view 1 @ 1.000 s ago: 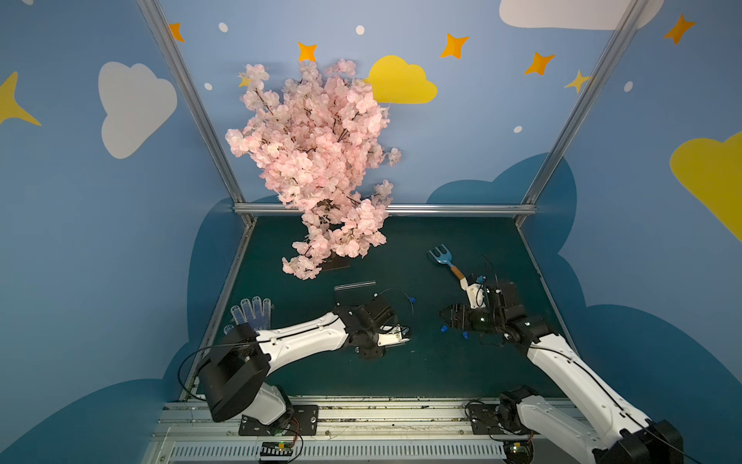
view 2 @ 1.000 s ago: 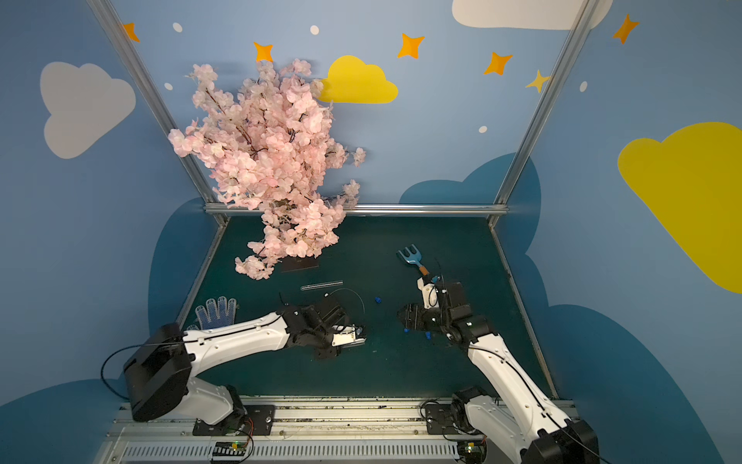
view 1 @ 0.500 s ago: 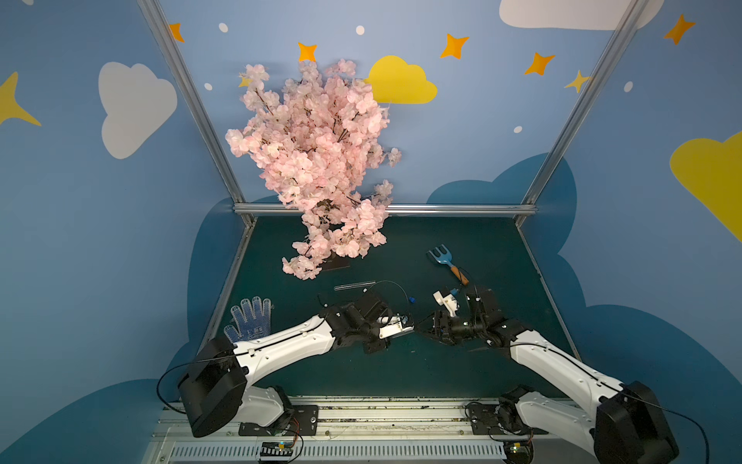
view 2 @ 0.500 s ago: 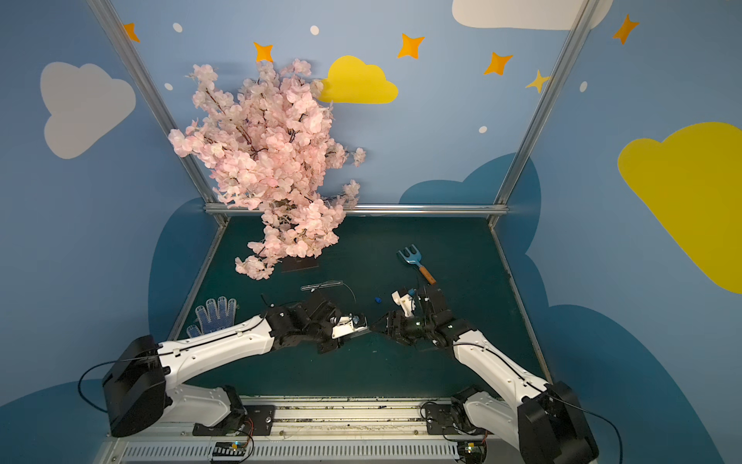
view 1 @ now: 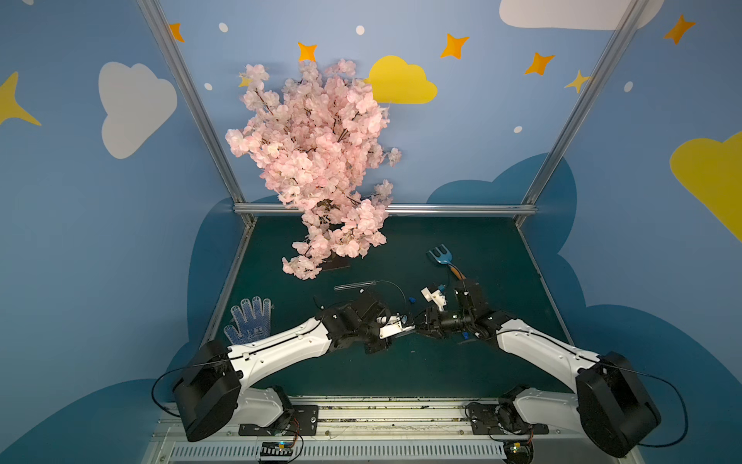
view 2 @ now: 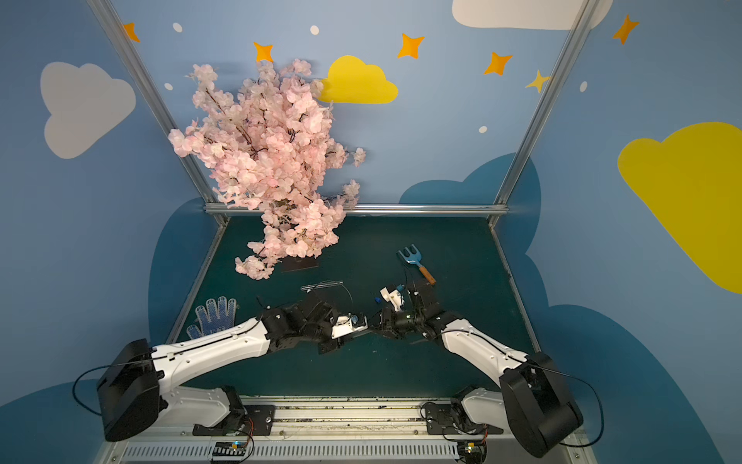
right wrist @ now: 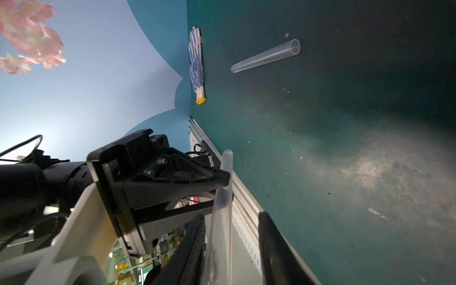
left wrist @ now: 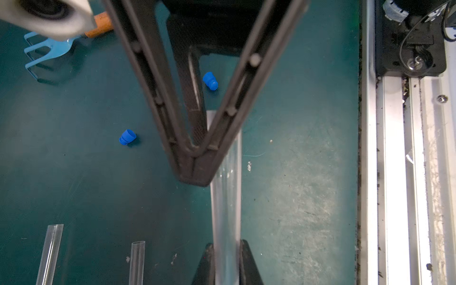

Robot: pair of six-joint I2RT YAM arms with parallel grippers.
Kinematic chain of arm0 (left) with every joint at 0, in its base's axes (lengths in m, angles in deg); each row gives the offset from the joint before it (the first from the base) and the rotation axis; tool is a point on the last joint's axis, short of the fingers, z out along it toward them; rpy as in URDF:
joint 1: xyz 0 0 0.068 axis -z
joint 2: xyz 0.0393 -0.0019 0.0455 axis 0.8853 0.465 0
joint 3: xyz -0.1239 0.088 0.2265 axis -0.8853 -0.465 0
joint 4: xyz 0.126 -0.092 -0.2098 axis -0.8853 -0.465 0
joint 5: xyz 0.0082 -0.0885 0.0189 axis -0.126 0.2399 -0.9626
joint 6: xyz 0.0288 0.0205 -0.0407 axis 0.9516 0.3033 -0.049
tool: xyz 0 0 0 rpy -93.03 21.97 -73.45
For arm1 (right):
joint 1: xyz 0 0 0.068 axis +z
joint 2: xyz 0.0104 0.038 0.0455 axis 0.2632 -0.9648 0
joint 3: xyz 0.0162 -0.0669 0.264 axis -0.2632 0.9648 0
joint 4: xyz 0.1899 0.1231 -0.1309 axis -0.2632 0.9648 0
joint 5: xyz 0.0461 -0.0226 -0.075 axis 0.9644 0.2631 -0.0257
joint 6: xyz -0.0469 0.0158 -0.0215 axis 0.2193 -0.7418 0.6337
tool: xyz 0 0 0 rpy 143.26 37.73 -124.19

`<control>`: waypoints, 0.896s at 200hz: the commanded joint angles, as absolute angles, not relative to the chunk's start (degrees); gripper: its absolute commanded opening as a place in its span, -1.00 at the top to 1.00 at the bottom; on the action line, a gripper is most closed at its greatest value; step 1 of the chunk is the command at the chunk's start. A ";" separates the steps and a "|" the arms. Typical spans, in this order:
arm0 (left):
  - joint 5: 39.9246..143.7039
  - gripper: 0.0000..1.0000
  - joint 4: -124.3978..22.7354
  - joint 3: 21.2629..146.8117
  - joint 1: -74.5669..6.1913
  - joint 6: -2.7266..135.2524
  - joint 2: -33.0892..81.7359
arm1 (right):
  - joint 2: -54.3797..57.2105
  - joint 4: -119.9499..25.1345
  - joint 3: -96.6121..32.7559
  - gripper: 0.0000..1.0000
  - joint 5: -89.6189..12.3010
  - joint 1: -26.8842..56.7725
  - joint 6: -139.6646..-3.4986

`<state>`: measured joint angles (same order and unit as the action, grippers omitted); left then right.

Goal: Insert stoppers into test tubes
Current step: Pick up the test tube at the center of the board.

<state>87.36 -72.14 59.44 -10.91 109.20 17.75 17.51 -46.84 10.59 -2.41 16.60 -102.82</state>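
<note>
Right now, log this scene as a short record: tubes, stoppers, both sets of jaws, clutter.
held tube: test tube clamped in the shut jaws of the left gripper
right gripper: jaws open either side of that tube, gap on one side
loose tubes: two on the mat, near ends open
stoppers: two blue, loose on the mat; third not seen
clutter: garden fork, glove, blossom tree

White-shelled arms point(view 1: 281, 351), black joints point(view 1: 353, 325), bulky black shoulder housings point(view 1: 204, 393), thin black cables point(view 1: 160, 385), black gripper fingers point(right wrist: 271, 246)
</note>
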 commanded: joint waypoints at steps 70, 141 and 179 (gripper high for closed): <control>86.77 0.62 -71.27 59.48 -11.09 109.23 18.10 | 16.10 -48.43 8.51 0.85 0.52 17.64 -102.98; 88.04 0.20 -64.77 55.11 -11.67 106.73 17.59 | 15.78 -51.45 8.49 0.87 1.64 17.68 -105.51; 87.14 0.33 -63.44 54.12 -11.77 106.60 16.17 | 15.44 -51.14 8.47 0.87 1.29 17.68 -105.35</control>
